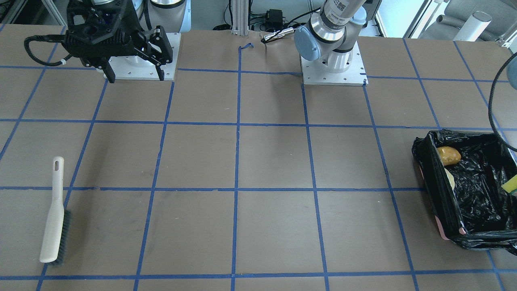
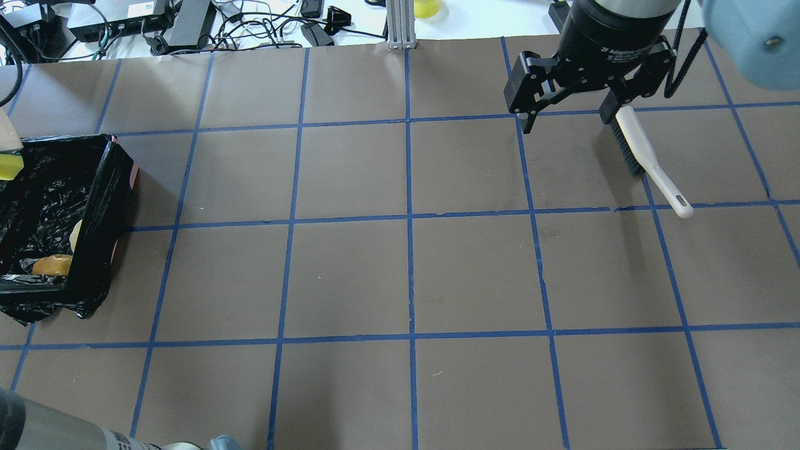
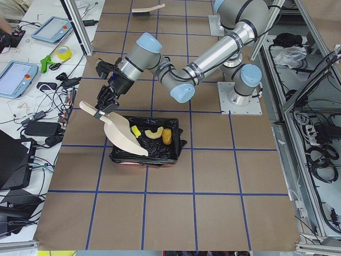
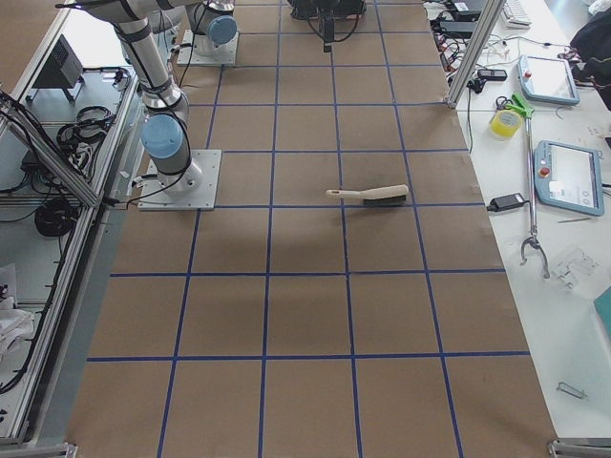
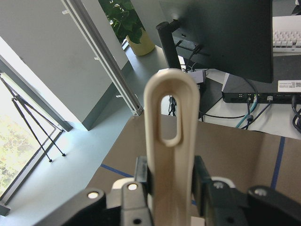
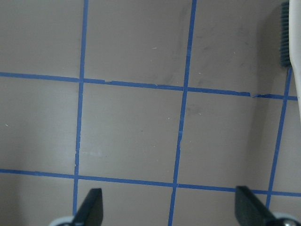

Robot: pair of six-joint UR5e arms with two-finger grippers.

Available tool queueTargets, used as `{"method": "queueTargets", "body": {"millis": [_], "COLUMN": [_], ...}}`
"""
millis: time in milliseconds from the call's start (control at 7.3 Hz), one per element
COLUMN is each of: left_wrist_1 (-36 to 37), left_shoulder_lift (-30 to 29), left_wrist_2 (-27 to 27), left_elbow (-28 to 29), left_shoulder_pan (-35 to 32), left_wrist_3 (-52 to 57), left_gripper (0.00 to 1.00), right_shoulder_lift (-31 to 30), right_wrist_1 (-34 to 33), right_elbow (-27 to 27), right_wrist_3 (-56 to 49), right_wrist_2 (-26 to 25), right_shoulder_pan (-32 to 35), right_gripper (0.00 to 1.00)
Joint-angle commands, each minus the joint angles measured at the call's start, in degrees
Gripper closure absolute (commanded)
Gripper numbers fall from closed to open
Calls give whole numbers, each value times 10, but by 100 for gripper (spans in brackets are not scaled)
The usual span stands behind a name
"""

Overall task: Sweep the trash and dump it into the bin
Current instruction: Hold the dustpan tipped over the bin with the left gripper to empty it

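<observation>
The bin [image 1: 444, 210], lined with black plastic, stands at the table's end on my left side. Some trash lies in it: the golden-brown lump [image 1: 448, 155] and the tan croissant piece [image 1: 449, 178]; the yellow-green sponge [image 1: 509, 185] is just dropping in off the dustpan. All three also show in the exterior left view, sponge [image 3: 136, 131], croissant [image 3: 154, 133], lump [image 3: 167, 136]. My left gripper [image 3: 104, 109] is shut on the handle [image 5: 170, 155] of the beige dustpan [image 3: 121, 133], which is tilted over the bin [image 3: 154, 154]. My right gripper [image 2: 565, 124] is open and empty, raised above the table.
The beige hand brush [image 2: 644, 153] lies flat on the table on my right side, just beside and below the right gripper; it also shows in the front view [image 1: 54, 214]. Cables and devices line the operators' bench beyond the far edge.
</observation>
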Motion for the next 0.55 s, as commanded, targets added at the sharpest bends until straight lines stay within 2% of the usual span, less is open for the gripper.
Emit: {"method": "queueTargets", "body": {"millis": [0,274,411], "left_wrist_1": [51,44,7], "left_shoulder_lift": [1,7,12], "left_wrist_2": [1,3,3], "left_elbow": [-20,-19,-13], "left_shoulder_pan": [-3,-4,-9], "left_wrist_3": [15,-5,-12], "left_gripper": [100,100,100], "right_shoulder_lift": [-2,-3,-3], "right_wrist_1": [8,8,3], "right_elbow": [1,1,5], "right_wrist_3": [1,-1,-1], "right_wrist_2": [1,2,2], "right_shoulder_pan": [-1,-1,-1], "right_gripper": [0,0,0]}}
